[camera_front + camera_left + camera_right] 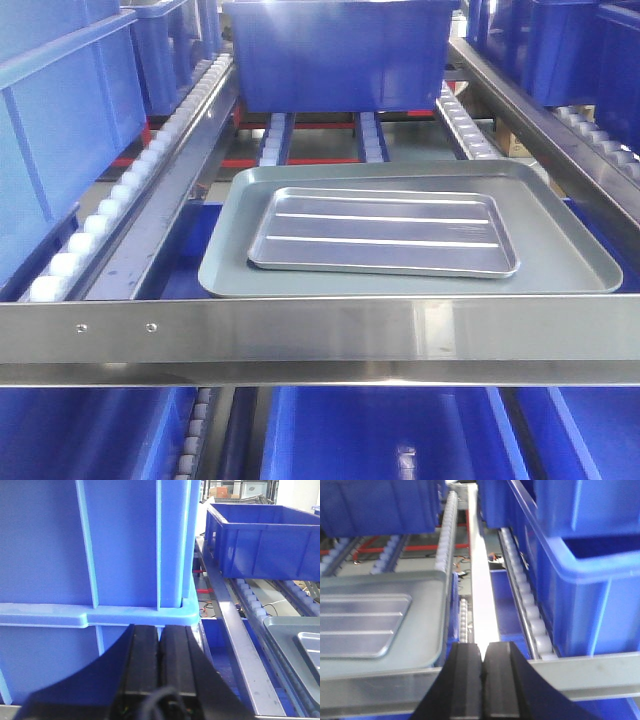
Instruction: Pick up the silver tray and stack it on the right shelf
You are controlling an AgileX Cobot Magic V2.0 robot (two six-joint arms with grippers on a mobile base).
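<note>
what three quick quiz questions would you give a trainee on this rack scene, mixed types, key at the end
1. True or false: the shiny ridged stainless-steel tray lies inside the larger dull grey flat tray.
2. Multiple choice: what stands on the white roller lanes behind the two trays? A) a dark-blue plastic crate B) a cardboard box C) a wire basket
3. Fill in: the fingers of both the left gripper and the right gripper are ____ and hold nothing.

Key
1. True; its rim sits within the grey tray's rim on all sides.
2. A; the dark-blue plastic crate sits at the back.
3. Shut; in each wrist view the black fingers meet.
</note>
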